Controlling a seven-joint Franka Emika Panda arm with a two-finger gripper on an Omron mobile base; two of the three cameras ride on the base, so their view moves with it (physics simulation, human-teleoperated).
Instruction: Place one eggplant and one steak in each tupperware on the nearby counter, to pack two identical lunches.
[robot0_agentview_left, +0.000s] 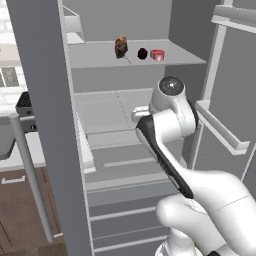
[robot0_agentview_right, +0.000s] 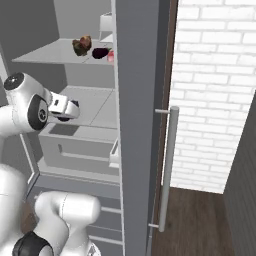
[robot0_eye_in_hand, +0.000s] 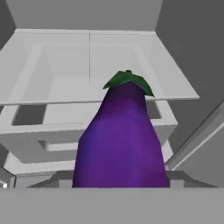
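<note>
A glossy bright purple eggplant (robot0_eye_in_hand: 120, 140) with a green cap stands close before the hand camera, and my gripper (robot0_agentview_right: 70, 110) is shut on it; the eggplant hides the fingertips. The hand hangs in front of the open fridge, at the level of its middle shelf. On the upper fridge shelf (robot0_agentview_left: 95, 57) lie a lumpy brown steak (robot0_agentview_left: 120, 47), a near-black eggplant (robot0_agentview_left: 142, 53) and a pink-red steak (robot0_agentview_left: 158, 55). These three also appear in the right base view: brown steak (robot0_agentview_right: 82, 45), dark eggplant (robot0_agentview_right: 100, 52), pink-red steak (robot0_agentview_right: 110, 56). The edge of one grey tupperware is in view on the counter at left.
The fridge's left door (robot0_agentview_left: 45, 125) stands open with a long bar handle (robot0_agentview_left: 30, 175); the right door (robot0_agentview_left: 225, 130) carries shelf bins. White crisper drawers (robot0_eye_in_hand: 87, 65) lie below the hand. A counter (robot0_agentview_left: 35, 145) with a black toaster (robot0_agentview_left: 24, 104) is at left. A brick wall (robot0_agentview_right: 210, 75) rises at right.
</note>
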